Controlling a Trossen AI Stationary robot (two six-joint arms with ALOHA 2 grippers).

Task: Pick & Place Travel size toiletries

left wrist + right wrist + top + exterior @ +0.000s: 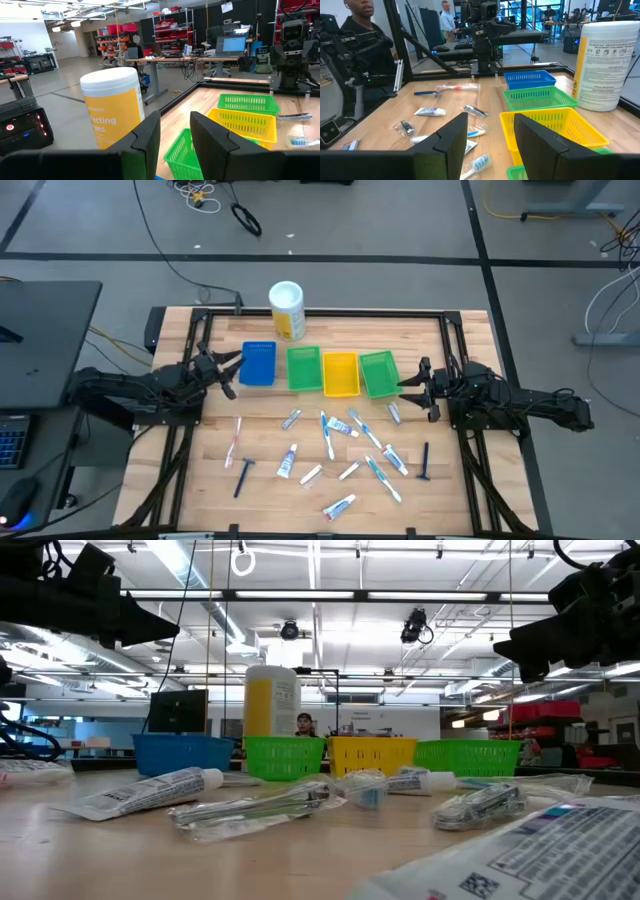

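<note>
The travel size toiletries [330,450] are all lying loose on the wooden table [200,490], scattered across the near half in front of the bins: small white toothpaste tubes [287,462], slim toothbrushes [327,436], dark blue razors [424,462] and a silver tube [291,418]. One more silver tube [393,412] lies closest to the right arm. From where I stand, nothing seems to have gone anywhere yet.

Behind them runs the row of four bins: the blue bin [259,364], a green bin [303,369], the yellow bin [340,374] and a second green bin [378,373]. In the overhead view and both wrist views their insides look empty (the far corners are hard to judge). The tall white-and-yellow canister [287,310] stands behind the row, near the blue bin.

The left gripper [228,367] hangs above the table just beside the blue bin's outer side, its fingers [145,140] parted a little with nothing between them. The right gripper [412,384] sits just beside the far green bin, fingers [451,140] likewise spread and empty.

So I would judge the job as barely begun: no item is held, none visibly binned, and the whole scatter (roughly fourteen pieces) is left to pick up and drop in.
</note>
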